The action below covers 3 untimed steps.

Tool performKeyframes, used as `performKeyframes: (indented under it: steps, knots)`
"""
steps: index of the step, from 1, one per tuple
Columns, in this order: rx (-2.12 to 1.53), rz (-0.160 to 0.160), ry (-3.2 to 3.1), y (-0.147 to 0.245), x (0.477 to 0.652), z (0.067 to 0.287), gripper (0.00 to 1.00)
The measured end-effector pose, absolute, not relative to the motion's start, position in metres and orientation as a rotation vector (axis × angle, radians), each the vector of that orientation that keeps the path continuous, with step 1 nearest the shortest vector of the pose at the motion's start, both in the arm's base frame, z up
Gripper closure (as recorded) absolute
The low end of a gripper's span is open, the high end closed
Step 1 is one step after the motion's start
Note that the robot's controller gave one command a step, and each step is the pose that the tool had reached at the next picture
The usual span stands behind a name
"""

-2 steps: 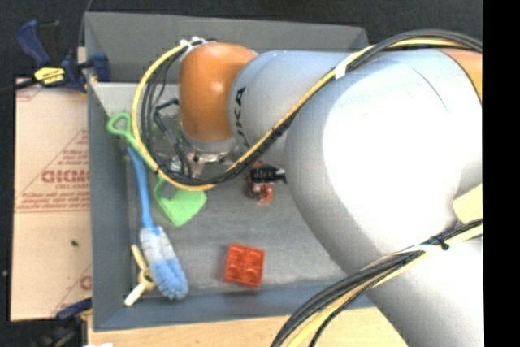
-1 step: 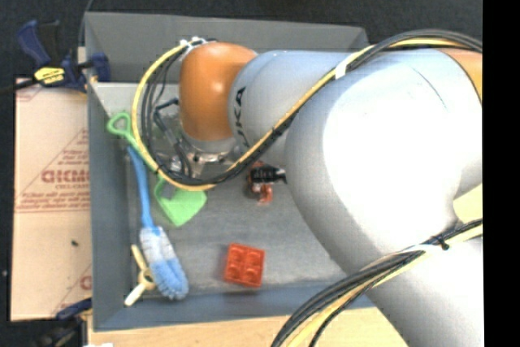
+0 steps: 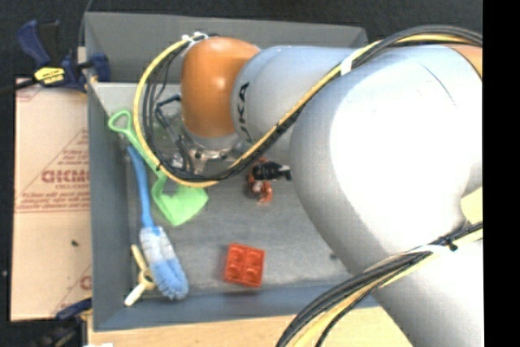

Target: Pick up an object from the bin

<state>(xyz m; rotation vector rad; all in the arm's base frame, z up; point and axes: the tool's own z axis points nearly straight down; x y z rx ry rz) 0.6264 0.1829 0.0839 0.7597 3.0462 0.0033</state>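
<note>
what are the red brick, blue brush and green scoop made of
Red brick: likely hard moulded plastic, going by its even colour and the studs on top. Blue brush: smooth, plastic-looking handle; the fuzzy blue and white bristles on its head are probably synthetic. Green scoop: seems to be thin plastic, with a bright uniform colour and a slight gloss.

Bulky grey-white arm (image 3: 390, 166) — orange wrist cover (image 3: 210, 89), black-yellow cables (image 3: 138, 106) looping round.

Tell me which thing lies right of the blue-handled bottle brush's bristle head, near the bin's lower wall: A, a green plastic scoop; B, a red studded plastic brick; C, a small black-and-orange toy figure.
B: the red studded plastic brick lies right of the bristle head of the blue-handled bottle brush.
</note>
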Motion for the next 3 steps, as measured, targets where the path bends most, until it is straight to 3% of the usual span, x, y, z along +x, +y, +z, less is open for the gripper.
performKeyframes:
  steps: [1, 2, 3]
  knots:
    - [0.762, -0.001, 3.052, 0.182, 0.625, 0.107, 1.0]
    - [0.757, 0.008, 3.043, 0.183, 0.628, 0.148, 1.0]
    - [0.756, 0.007, 3.044, 0.183, 0.628, 0.163, 1.0]
